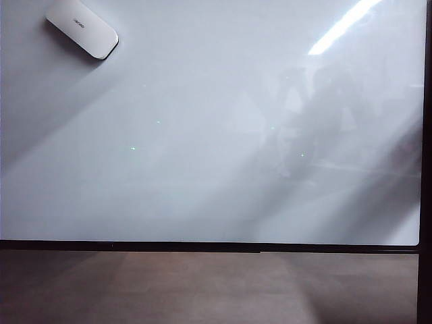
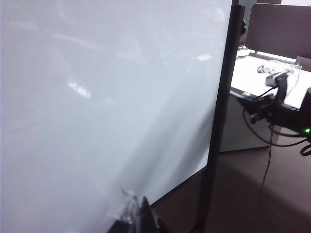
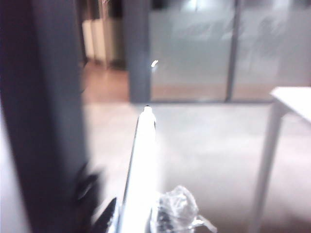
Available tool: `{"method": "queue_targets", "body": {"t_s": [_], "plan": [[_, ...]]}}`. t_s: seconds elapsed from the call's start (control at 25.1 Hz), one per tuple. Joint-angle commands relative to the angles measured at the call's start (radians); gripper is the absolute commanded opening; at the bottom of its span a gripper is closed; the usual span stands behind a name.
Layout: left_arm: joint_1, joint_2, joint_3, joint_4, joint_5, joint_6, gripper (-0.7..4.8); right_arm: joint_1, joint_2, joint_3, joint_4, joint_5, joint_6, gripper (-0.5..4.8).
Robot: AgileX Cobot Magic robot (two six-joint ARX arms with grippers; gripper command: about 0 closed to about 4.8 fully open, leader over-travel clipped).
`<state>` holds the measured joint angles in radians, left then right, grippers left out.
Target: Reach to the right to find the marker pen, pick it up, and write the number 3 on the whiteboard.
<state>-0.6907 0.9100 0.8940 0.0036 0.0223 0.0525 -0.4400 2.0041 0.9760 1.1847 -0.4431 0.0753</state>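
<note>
Right wrist view shows the right gripper [image 3: 141,221] clamped on the marker pen [image 3: 140,174], dark tip pointing away. Left wrist view shows the left gripper [image 2: 138,213] beside the whiteboard [image 2: 107,97]; its jaw state cannot be told. Exterior view shows the eraser [image 1: 82,27] on the board's upper left.
</note>
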Motion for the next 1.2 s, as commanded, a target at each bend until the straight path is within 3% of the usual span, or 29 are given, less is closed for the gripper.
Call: {"method": "queue_targets", "body": {"t_s": [0.04, 0.28, 0.72, 0.88, 1.04, 1.2], "plan": [[0.001, -0.002, 0.002, 0.012, 0.0, 0.0, -0.05, -0.064, -0.08, -0.018, 0.001, 0.022, 0.044, 0.44], [0.001, -0.002, 0.002, 0.012, 0.0, 0.0, -0.05, -0.153, -0.364, -0.071, -0.079, 0.012, 0.169, 0.44], [0.001, -0.003, 0.002, 0.012, 0.0, 0.0, -0.05, -0.123, -0.971, -0.072, -0.494, -0.037, 0.168, 0.44], [0.001, -0.004, 0.003, 0.013, 0.0, 0.0, -0.05, 0.002, -1.083, -0.07, -0.586, -0.028, 0.168, 0.44], [0.001, -0.01, 0.003, 0.013, 0.0, 0.0, -0.05, 0.253, -1.106, -0.067, -0.635, 0.003, 0.166, 0.43], [0.001, -0.01, 0.003, 0.013, 0.0, 0.0, -0.05, 0.498, -1.086, -0.068, -0.703, 0.142, 0.107, 0.43]]}}
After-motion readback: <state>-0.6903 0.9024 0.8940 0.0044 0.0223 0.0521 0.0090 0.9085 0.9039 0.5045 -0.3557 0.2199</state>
